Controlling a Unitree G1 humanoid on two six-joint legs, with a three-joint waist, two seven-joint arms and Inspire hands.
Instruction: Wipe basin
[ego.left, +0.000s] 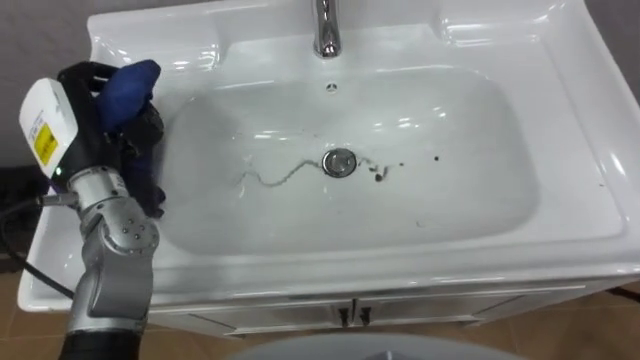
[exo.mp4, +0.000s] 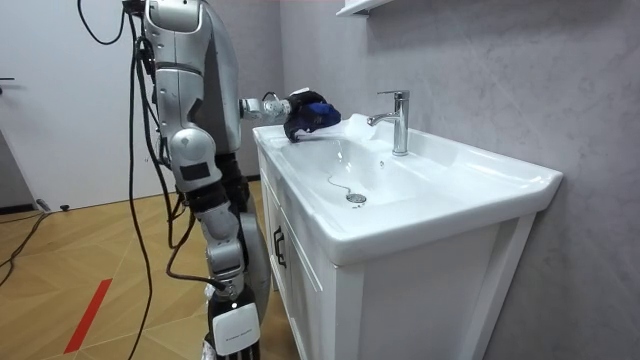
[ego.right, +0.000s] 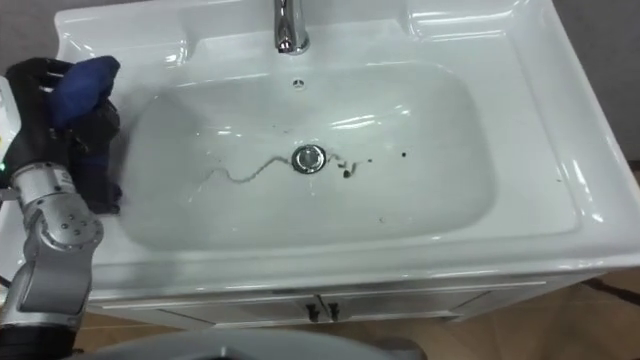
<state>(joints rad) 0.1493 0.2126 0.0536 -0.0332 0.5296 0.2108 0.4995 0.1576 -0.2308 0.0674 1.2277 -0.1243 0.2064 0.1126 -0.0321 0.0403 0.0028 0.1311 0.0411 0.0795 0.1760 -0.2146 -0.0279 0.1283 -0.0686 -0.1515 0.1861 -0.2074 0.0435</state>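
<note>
The left hand (ego.left: 142, 132) is closed around a blue cloth (ego.left: 132, 82); the dark fingers are curled on it and the cloth sticks out at the top of the hand; hand and cloth are at the left rim of the basin (ego.left: 480, 205), at the edge of the bowl, and I cannot tell if the cloth touches the white surface; inside the bowl, a thin wavy dark line (ego.left: 275, 180) runs from the left part to the drain (ego.left: 339, 162) in the middle; just right of the drain are some dark specks (ego.left: 385, 172); the tap (ego.left: 326, 30) stands at the back rim, above the drain; in the room view the robot stands upright before the cabinet (exo.mp4: 300, 270), its left arm stretched over the far end of the basin; the right hand (exo.mp4: 232, 322) hangs low beside the cabinet.
</note>
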